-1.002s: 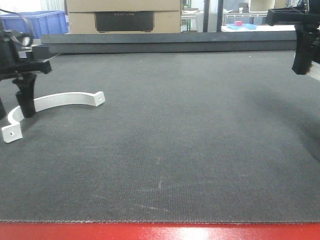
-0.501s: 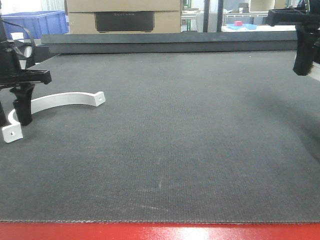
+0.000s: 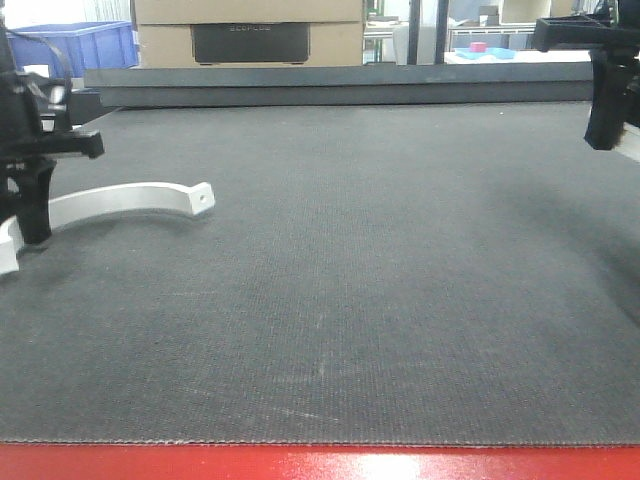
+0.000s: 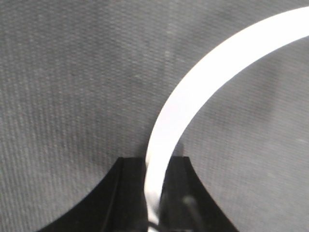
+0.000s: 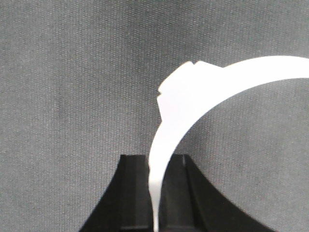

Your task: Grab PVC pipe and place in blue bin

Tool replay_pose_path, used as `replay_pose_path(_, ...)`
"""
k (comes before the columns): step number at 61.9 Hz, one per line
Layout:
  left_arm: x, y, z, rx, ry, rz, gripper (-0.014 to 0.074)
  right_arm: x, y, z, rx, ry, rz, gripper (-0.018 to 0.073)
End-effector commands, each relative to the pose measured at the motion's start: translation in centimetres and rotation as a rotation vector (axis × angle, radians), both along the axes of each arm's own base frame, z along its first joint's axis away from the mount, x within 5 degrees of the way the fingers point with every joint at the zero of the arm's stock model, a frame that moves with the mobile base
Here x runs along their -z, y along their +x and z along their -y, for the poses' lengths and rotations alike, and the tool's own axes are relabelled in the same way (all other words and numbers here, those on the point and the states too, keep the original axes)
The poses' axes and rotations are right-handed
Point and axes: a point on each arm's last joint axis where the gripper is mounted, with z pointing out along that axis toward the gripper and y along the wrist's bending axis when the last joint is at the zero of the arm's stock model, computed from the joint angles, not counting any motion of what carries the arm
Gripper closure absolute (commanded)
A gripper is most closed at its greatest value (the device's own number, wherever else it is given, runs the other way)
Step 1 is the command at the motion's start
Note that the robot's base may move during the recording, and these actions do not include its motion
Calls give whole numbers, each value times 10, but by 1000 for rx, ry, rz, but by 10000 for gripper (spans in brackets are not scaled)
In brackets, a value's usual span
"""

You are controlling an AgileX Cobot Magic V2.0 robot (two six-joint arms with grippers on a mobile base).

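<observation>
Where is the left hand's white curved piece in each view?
Front: white curved piece far left, in the left hand.
Left wrist: arcs bottom centre to upper right.
Right wrist: absent; right hand holds a second white piece.
Shared landmark: grey mat.

Open mat (image 3: 380,300) centre, PVC pipe (image 3: 130,200) left, ledge (image 3: 340,85) behind

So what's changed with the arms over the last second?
The left gripper, shut on the white PVC piece, slid left, dragging the piece's near end to the picture's edge. The right gripper, shut on another white piece, stayed raised on the right.
</observation>
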Motion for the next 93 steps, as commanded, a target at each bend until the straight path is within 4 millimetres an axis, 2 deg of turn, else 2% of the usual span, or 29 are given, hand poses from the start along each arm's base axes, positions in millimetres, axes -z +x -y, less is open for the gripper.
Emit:
replay_pose_path(1,-26,-4,5,0,-17,58,708,-6,-3,1,-9,-11,19,713)
replay_pose_path(11,-54,-14,9,12,-23,128,708,-25,-13,3,-10,-3,66,713)
replay_pose_path(19,-79,-23,10,14,-40,201,708,-49,-23,5,-7,11,161,713)
replay_pose_path(34,-132,-42,22,49,-64,420,708,-87,-39,8,2,37,351,713)
replay_pose_path(42,-155,-53,31,68,-84,523,708,-98,-47,10,3,35,405,713)
replay_pose_path(52,-175,-67,35,86,-103,609,708,-100,-63,14,8,29,489,713)
replay_pose_path(62,-179,-82,35,79,-140,690,708,-90,-85,18,18,43,584,713)
replay_pose_path(75,-163,-105,32,61,-175,771,708,-74,-117,24,34,67,724,713)
replay_pose_path(85,-151,-127,27,49,-188,873,708,-58,-138,27,38,71,726,713)
replay_pose_path(93,-140,-148,23,41,-195,958,708,-53,-153,30,39,74,734,713)
